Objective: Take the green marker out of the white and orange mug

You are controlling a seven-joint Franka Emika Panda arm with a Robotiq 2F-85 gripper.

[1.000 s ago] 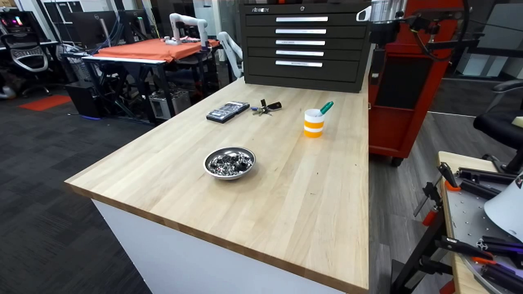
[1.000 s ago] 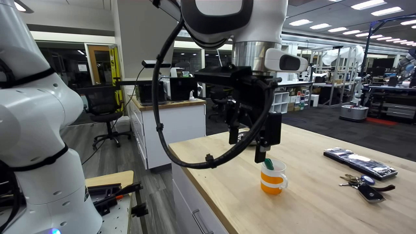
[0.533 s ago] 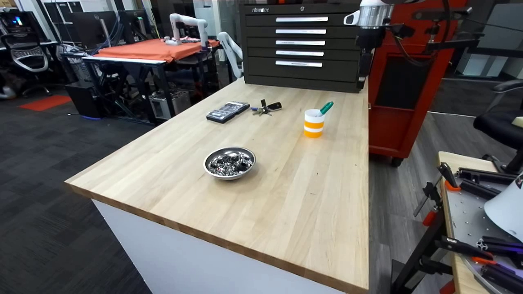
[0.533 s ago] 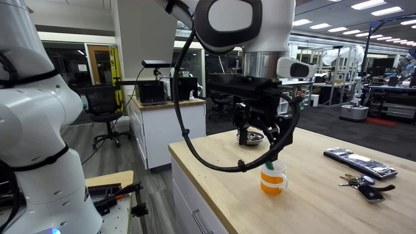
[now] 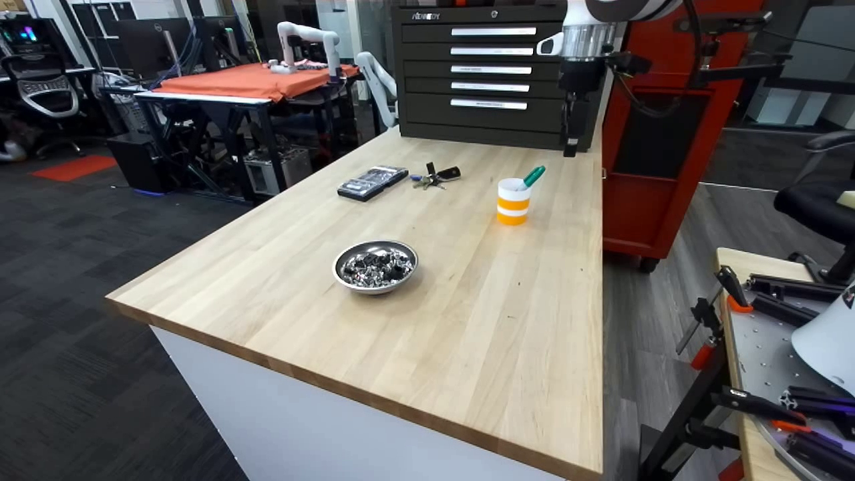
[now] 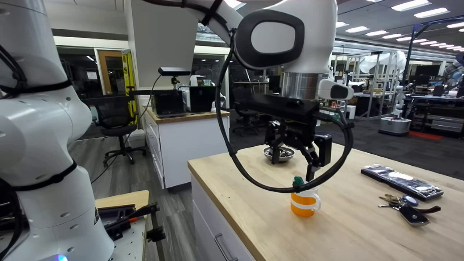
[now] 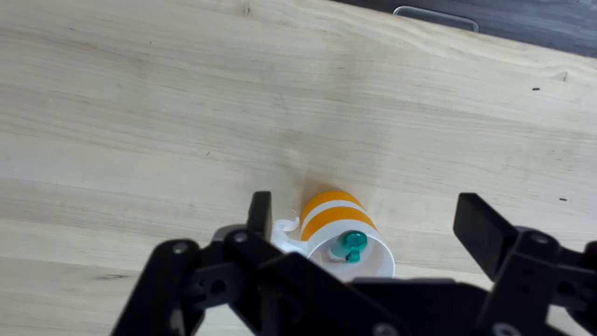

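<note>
The white and orange mug stands upright on the wooden table in both exterior views [image 5: 513, 208] [image 6: 302, 209]. The green marker leans inside it, its green cap above the rim in both exterior views [image 5: 534, 176] [image 6: 298, 181]. The wrist view shows the mug [image 7: 334, 213] from above with the marker's cap end [image 7: 353, 240] inside, between the two fingers. My gripper [image 7: 366, 212] is open and empty. In the exterior views the gripper [image 5: 571, 148] [image 6: 293, 166] hangs above the table near the mug. A cable crosses the mug's rim in an exterior view.
A metal bowl [image 5: 375, 284] of small parts stands on the table [image 5: 467, 321]. A black flat case [image 5: 372, 183] and a set of keys [image 5: 435, 176] lie further along. A dark tool chest [image 5: 494, 120] stands at the table's end.
My gripper has come in over the table, sideways and downward toward the mug, and has turned a little. The mug, the marker and the other objects have not moved.
</note>
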